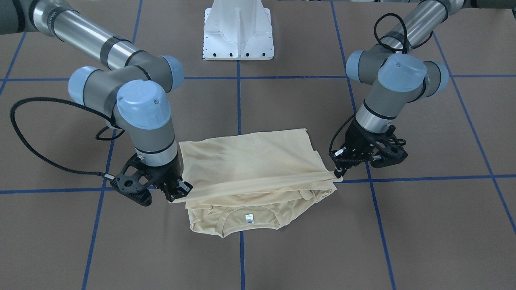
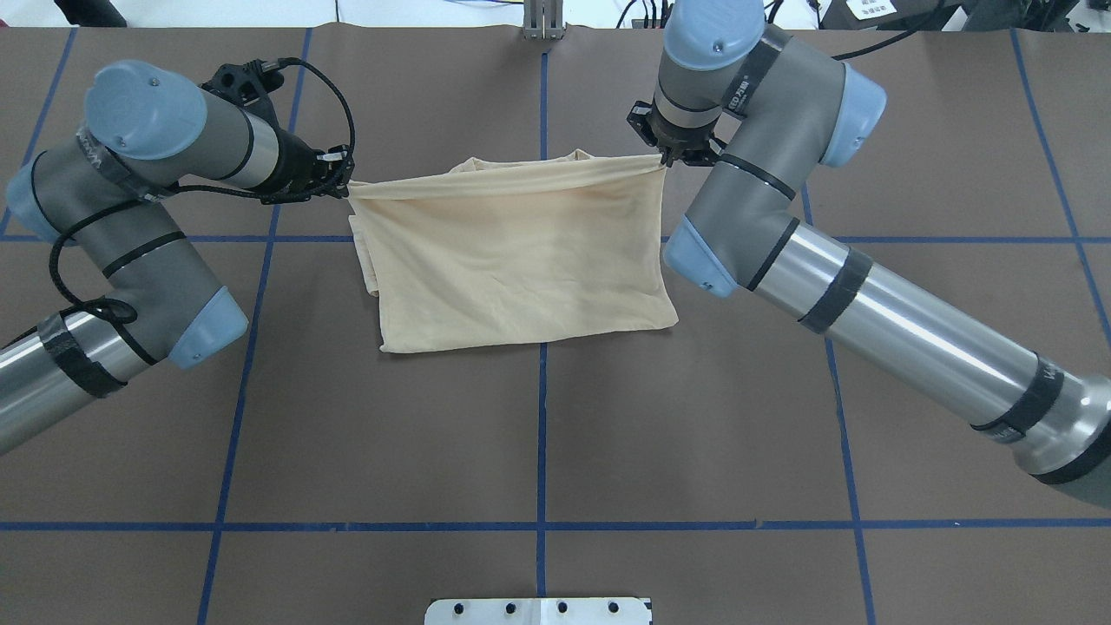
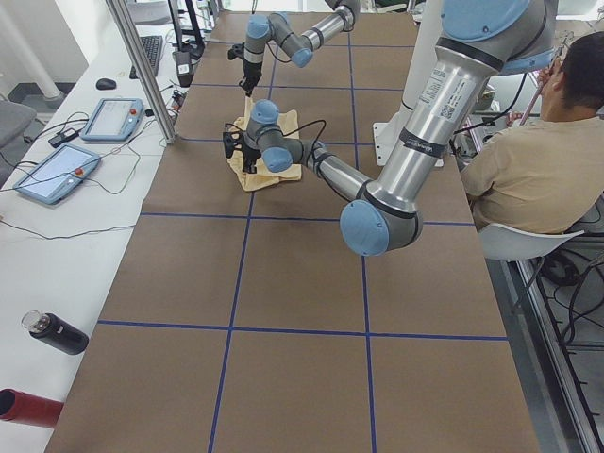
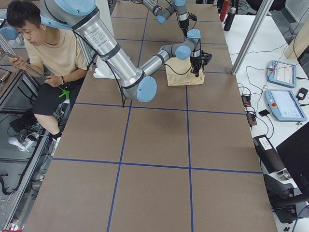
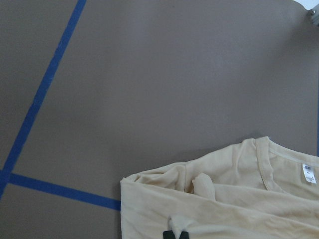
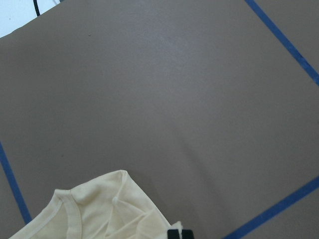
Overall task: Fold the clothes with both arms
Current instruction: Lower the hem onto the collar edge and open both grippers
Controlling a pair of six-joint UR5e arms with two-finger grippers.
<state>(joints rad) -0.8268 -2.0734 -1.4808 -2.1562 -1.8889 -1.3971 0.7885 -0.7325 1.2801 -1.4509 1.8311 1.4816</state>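
The cream-yellow T-shirt (image 1: 250, 161) lies partly folded on the brown table, its collar and white neck label (image 1: 248, 218) at the end far from the robot. The print is hidden. My left gripper (image 1: 338, 176) is shut on one corner of the shirt's upper layer. My right gripper (image 1: 180, 193) is shut on the other corner. The edge between them is stretched taut, a little above the lower layer. In the overhead view the left gripper (image 2: 345, 184) and the right gripper (image 2: 667, 158) stand at the shirt's (image 2: 512, 252) far corners. Both wrist views show cloth (image 5: 239, 199) (image 6: 94, 209) below the fingertips.
The white pedestal base (image 1: 238, 30) stands at the robot's side of the table. Blue tape lines (image 2: 542, 434) grid the brown surface. A seated person (image 3: 538, 160) is beside the table. Teach pendants (image 3: 113, 118) and a dark bottle (image 3: 57, 332) lie on a side bench.
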